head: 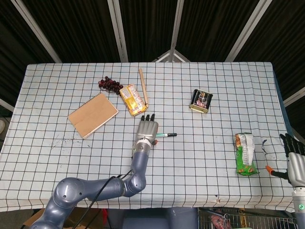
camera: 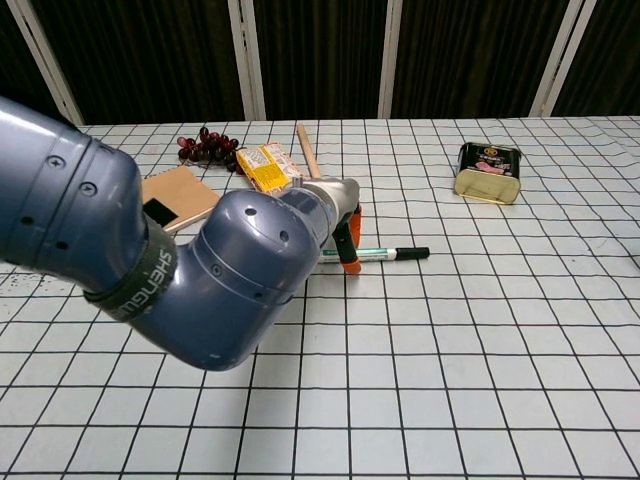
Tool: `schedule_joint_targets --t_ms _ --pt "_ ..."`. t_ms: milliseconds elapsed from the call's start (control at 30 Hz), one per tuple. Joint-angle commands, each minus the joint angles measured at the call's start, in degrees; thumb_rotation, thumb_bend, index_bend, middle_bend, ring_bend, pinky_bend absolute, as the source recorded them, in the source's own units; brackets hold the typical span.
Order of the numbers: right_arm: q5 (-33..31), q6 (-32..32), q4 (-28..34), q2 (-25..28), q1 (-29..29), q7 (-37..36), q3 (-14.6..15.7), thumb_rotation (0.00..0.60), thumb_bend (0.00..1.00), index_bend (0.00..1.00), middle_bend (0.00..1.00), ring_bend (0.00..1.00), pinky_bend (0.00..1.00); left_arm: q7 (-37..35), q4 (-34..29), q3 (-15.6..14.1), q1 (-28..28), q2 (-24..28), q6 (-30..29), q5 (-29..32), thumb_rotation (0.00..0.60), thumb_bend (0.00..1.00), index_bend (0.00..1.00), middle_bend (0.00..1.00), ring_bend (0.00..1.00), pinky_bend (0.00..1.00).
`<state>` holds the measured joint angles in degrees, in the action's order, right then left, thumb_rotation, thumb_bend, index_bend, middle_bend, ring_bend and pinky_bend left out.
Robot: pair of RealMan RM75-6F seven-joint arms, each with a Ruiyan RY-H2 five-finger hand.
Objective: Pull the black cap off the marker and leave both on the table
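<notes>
Marker (camera: 375, 254) — white barrel, green label, lying flat on checked cloth near table centre, barrel end hidden. Black cap (camera: 412, 253) on — points toward robot's right.

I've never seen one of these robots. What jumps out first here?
The big blue-grey left arm fills the chest view, its hand resting over the marker mid-table. The marker's black cap is on, pointing to the right. The right hand waits at the table's right edge beside a green snack bag.

My table (head: 57, 157) wears a checked cloth; on it lie grapes (head: 109, 84), notebook (head: 93, 114), snack box (head: 132, 99), wooden stick (head: 143, 86), tin (head: 201, 100), marker (head: 165, 135), green packet (head: 245, 153).
</notes>
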<state>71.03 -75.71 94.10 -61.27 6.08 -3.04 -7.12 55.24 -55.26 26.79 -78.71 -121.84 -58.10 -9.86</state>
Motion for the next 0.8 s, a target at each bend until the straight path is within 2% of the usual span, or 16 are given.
schedule_joint_targets --t_ms 33,400,800 --pt "0.01 0.11 0.03 0.01 0.04 0.12 0.00 0.600 0.18 0.02 0.00 0.00 0.00 0.72 0.02 0.00 0.75 0.11 -0.58 -0.40 0.600 0.37 0.47 0.00 0.00 0.00" --pt "-0.28 1.13 -0.07 -0.46 0.61 0.80 -0.12 0.600 0.18 0.02 0.00 0.00 0.00 1.56 0.68 1.14 2.57 -0.13 0.55 -1.48 0.600 0.42 0.50 0.00 0.00 0.00" --pt "-1.01 1.67 -0.31 -0.64 0.75 0.88 -0.35 0.600 0.18 0.02 0.00 0.00 0.00 2.60 -0.27 1.65 3.73 -0.32 -0.09 -2.92 0.600 0.43 0.52 0.00 0.00 0.00"
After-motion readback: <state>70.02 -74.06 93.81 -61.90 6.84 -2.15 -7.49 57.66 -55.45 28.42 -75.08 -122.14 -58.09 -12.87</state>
